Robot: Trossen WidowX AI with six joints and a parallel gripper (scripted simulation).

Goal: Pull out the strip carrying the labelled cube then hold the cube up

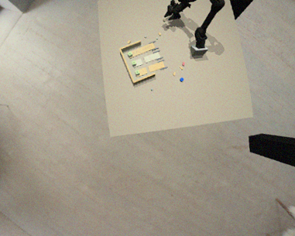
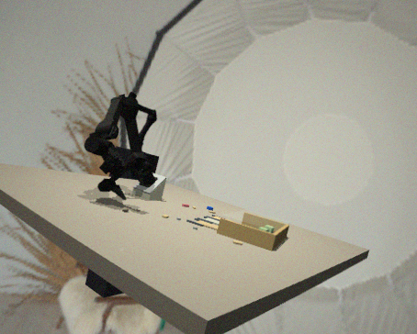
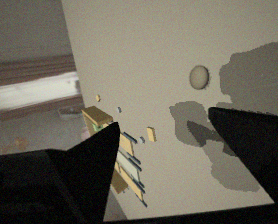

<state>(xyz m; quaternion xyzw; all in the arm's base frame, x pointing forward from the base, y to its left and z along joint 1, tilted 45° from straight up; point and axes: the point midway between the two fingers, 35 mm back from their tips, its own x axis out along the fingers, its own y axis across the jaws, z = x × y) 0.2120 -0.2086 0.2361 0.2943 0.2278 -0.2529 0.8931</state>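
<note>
An orange strip (image 1: 143, 50) in one piece lies nearest the arm's side of the three-sided tray, with a green cube (image 1: 129, 54) on its far end. A pale strip (image 1: 152, 57) and another orange strip (image 1: 157, 66) each show a gap between two pieces. Green cubes stand on the far pieces of the pale strip (image 1: 134, 63) and the second orange strip (image 1: 137, 72). Any label is too small to read. My gripper (image 1: 166, 17) (image 3: 162, 119) is open and empty, low above the table, well away from the strips. In the wrist view its left finger partly covers the tray.
The tan tray (image 1: 127, 65) (image 2: 248, 233) walls the strips on three sides. Dark thin rails show at the strips' near ends. A beige pebble (image 3: 199, 77) lies near the gripper. A blue piece (image 1: 181, 80), a red piece (image 1: 184, 64) and small tan bits lie beyond the open side.
</note>
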